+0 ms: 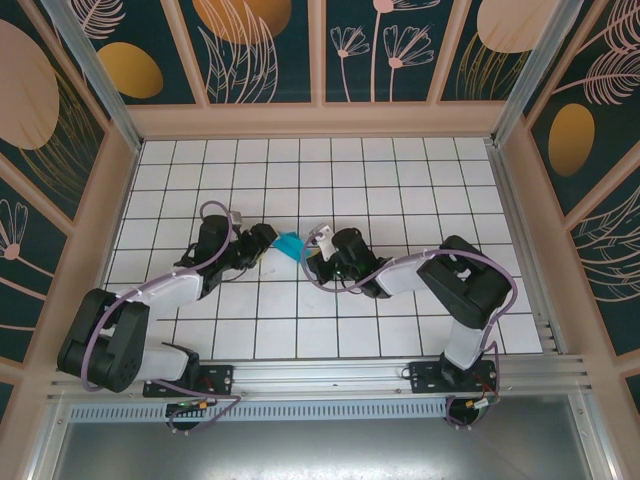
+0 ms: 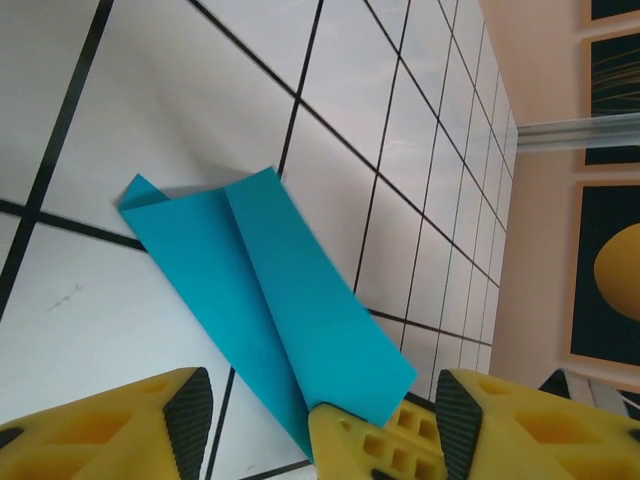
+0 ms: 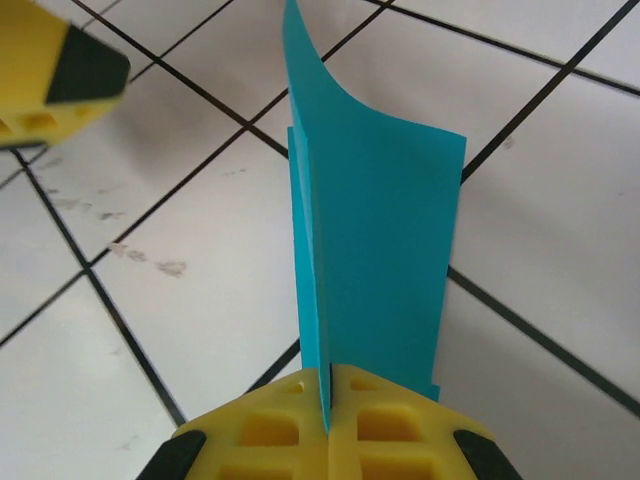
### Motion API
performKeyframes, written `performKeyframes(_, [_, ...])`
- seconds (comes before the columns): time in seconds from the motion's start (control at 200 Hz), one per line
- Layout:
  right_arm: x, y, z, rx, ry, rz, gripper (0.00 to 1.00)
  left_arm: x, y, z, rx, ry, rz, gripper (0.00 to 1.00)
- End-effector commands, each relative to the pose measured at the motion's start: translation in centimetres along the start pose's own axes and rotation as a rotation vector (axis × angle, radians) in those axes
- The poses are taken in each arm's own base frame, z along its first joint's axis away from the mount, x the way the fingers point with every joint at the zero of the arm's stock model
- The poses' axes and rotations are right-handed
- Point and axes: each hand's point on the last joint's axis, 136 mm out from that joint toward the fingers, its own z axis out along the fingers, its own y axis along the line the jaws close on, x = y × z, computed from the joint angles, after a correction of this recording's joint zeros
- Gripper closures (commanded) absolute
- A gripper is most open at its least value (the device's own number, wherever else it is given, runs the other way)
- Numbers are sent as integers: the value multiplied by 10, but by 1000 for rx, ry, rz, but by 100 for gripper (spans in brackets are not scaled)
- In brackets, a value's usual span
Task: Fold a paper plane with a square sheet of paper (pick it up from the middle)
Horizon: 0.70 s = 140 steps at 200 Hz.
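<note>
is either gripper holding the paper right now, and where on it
The right gripper pinches the folded teal paper at one end, by the fold. The left gripper is open, holding nothing.

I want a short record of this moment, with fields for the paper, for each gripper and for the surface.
paper: folded teal paper, creased lengthwise, one end pinched
right gripper: right gripper, shut on the paper's end
left gripper: left gripper, open, away from the held end, not gripping
surface: white grid table
</note>
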Motion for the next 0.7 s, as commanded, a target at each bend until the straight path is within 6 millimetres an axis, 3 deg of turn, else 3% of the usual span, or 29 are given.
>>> performKeyframes(0.0, [-3, 15, 1, -119, 13, 118, 100, 4, -14, -5, 98, 4, 50, 36])
performKeyframes(0.36, [5, 25, 13, -259, 83, 285, 100, 36, -14, 7, 166, 95, 56, 45])
performKeyframes(0.696, [12, 27, 22, -305, 138, 339, 100, 47, -12, 20, 178, 140, 44, 53])
